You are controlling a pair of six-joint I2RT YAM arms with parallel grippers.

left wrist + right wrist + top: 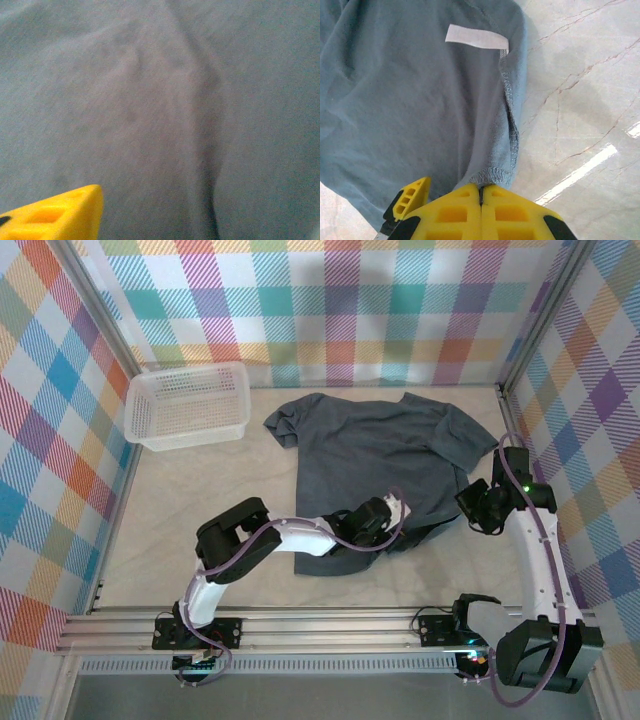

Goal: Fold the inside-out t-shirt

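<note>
A white plastic basket with holes [188, 405] sits at the far left of the pale bench [180, 530], well apart from the work. The soft dark blue-grey cloth t-shirt [380, 455] lies spread out in the middle of the bench. Its sleeves are on the far side and its bottom edge is on the near side, and its long way runs from left to right.

The left tool [398, 520] is down on the shirt's near edge, about halfway along it. Up close, one yellow finger [60, 212] sits just above the wrinkly cloth. This tool is spread, not pinching.

The right tool [472, 508] is at the shirt's near right corner. Its yellow fingers are pressed together, pinching the stitched edge there, near a small pale tag [477, 37].

Both tools are at the near edge, and the rest of the shirt lies away from them, toward the far wall. I think the next move is a fold that way. The right tool looks more ready.
</note>
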